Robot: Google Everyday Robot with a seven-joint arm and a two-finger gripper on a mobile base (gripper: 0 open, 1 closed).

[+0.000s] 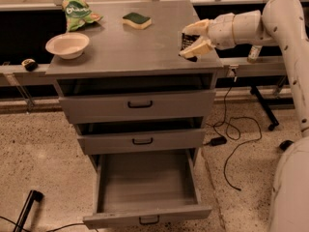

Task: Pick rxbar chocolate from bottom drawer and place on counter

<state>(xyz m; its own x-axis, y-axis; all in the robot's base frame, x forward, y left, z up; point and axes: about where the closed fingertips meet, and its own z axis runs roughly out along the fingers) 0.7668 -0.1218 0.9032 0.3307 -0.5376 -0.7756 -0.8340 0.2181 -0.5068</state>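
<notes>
My gripper (192, 38) is at the right side of the counter (120, 47), just above its surface. It is shut on the rxbar chocolate (186, 41), a small black wrapped bar held roughly upright between the pale fingers (199, 47). The bottom drawer (147, 190) is pulled out below and its inside shows nothing. The two shallower drawers above it are partly open.
On the counter stand a white bowl (67, 44) at the left, a green snack bag (77, 12) at the back left and a green-topped yellow sponge (136, 20) at the back middle. A black cable (231, 134) lies on the floor to the right of the cabinet.
</notes>
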